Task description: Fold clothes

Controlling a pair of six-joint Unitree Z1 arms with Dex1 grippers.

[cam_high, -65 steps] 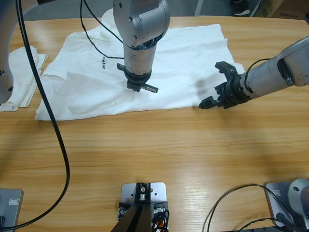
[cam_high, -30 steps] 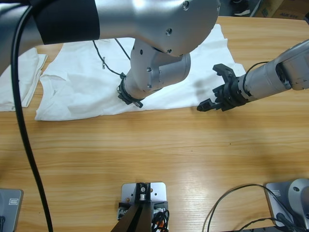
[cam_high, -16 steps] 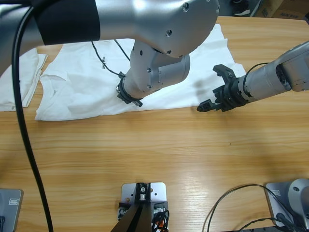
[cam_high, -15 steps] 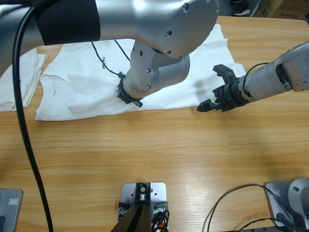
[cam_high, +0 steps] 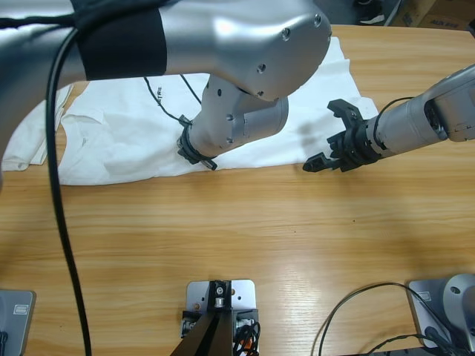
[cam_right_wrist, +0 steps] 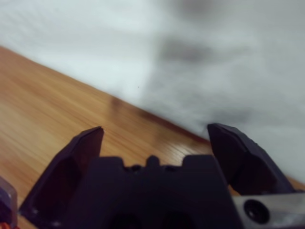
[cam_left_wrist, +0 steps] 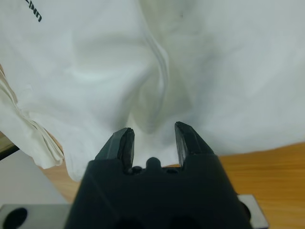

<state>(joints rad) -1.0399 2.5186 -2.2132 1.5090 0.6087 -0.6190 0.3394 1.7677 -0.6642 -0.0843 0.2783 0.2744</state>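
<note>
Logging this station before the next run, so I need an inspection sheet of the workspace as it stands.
Surface: wooden table, bare in front.
Job's things: white shirt with black chest lettering spread flat; second white garment at left edge.
Clutter: nothing seen.
Grippers: left gripper down on the shirt, jaws narrowly apart around a fabric ridge; right gripper open wide beside the shirt's corner.
Cables: black cable across the table's left; another at bottom right.
Surroundings: boxes beyond the far edge.
</note>
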